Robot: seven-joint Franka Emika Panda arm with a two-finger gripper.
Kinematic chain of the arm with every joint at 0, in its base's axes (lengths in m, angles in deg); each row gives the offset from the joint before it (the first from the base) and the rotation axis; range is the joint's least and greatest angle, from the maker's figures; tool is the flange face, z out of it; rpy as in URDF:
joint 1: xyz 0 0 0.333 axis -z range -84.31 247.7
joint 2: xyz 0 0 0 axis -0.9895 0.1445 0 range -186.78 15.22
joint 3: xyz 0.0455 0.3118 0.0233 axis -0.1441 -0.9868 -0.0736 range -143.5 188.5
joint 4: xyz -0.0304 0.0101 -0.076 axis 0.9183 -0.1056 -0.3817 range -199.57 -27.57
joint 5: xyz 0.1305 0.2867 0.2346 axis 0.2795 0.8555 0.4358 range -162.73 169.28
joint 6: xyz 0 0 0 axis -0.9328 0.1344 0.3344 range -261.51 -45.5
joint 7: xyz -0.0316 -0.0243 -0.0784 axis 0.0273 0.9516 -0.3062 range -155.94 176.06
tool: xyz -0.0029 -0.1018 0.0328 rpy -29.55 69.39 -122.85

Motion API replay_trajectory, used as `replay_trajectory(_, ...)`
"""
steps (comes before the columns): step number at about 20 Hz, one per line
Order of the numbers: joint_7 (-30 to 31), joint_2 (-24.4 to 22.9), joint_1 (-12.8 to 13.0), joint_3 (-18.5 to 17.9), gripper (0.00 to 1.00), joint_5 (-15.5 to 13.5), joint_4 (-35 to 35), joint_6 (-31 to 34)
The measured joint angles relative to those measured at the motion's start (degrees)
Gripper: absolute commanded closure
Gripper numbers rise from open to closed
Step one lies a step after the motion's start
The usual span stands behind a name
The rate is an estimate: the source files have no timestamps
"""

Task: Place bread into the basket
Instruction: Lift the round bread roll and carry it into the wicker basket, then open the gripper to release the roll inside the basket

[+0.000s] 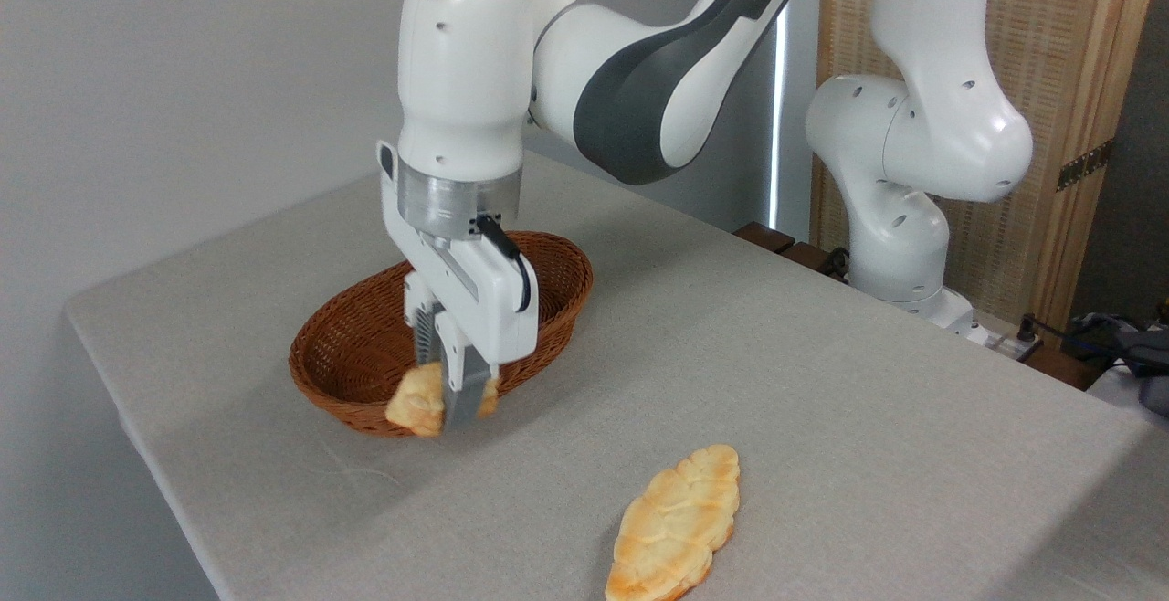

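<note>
pincer (pixel 454 405) clamps bread (pixel 416 406) | lifted over basket (pixel 365 327) near rim

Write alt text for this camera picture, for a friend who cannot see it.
A white robot arm's pincer grips a small golden bun held at the near rim of an oval brown wicker basket on a grey table. A longer, flat braided loaf lies on the table nearer the camera, to the right.

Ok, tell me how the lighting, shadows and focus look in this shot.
Camera view: soft, even light, no harsh glare; a faint shadow lies on the table under the hand holding the bread; basket and braided loaf look sharp.
</note>
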Motion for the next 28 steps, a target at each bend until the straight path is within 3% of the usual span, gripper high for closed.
replay_trajectory(3,8.9,-0.2,0.6,0.4,0.74,-5.6,0.8,0.0)
replay_trajectory(8,25.1,-0.5,8.0,1.0,0.70,-6.4,0.9,0.1)
replay_trajectory(10,28.6,-0.1,10.8,1.1,0.42,-6.4,0.7,0.1)
replay_trajectory(11,29.3,0.4,11.6,1.1,0.33,-6.4,0.6,0.1)
replay_trajectory(13,30.1,1.4,12.1,1.1,0.15,-6.4,0.6,0.1)
replay_trajectory(14,30.1,1.8,12.1,1.0,0.00,-6.4,0.6,0.1)
replay_trajectory(28,31.2,4.8,11.3,0.7,0.00,-6.6,0.6,0.1)
